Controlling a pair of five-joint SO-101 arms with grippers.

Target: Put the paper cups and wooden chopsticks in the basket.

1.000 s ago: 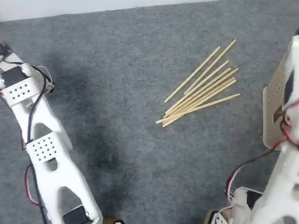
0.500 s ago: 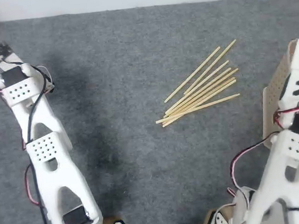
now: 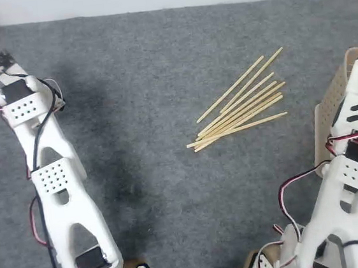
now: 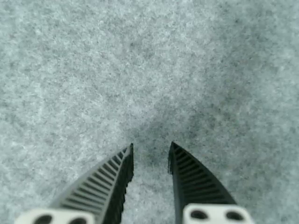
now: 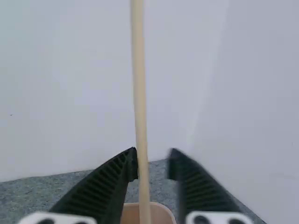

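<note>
Wooden chopsticks (image 3: 241, 111), about seven, fan from lower left to upper right at centre-right, while the right gripper (image 5: 152, 156), jaws parted, has one chopstick (image 5: 138, 70) upright against a finger above the basket (image 3: 330, 111); the left gripper (image 4: 150, 149) hangs slightly open, empty.

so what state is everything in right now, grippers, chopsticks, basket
left gripper: slightly open, empty, above the grey mat
right gripper: open, single chopstick between its fingers, touching one, clear of the other
chopstick pile: lying flat on the mat, loosely fanned, no gripper on it
basket: at the mat's right side, partly hidden, contents not visible
</note>
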